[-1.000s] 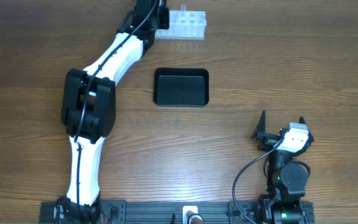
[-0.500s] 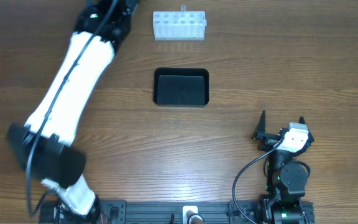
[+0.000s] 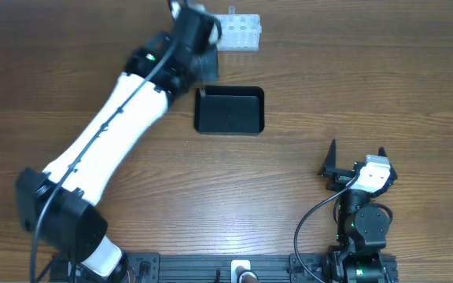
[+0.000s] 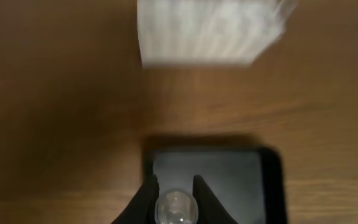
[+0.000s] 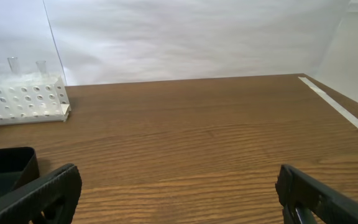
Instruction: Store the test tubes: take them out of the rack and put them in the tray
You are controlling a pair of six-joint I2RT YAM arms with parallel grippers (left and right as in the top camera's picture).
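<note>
Left gripper clamped on a test tube above the tray.

The tube stood upright between the closed fingers, over the far rim of the black tray, and the white rack lay beyond it on the counter with three tubes left standing in it. The tube looked like glass or thin plastic: light, stiff, slick and probably breakable, so a gentle pinch just under its mouth would suit best. Half a second earlier the left arm had swung wide to the left of the rack; now it hung at the tray. The right gripper sat spread open near its base, unchanged.
</note>
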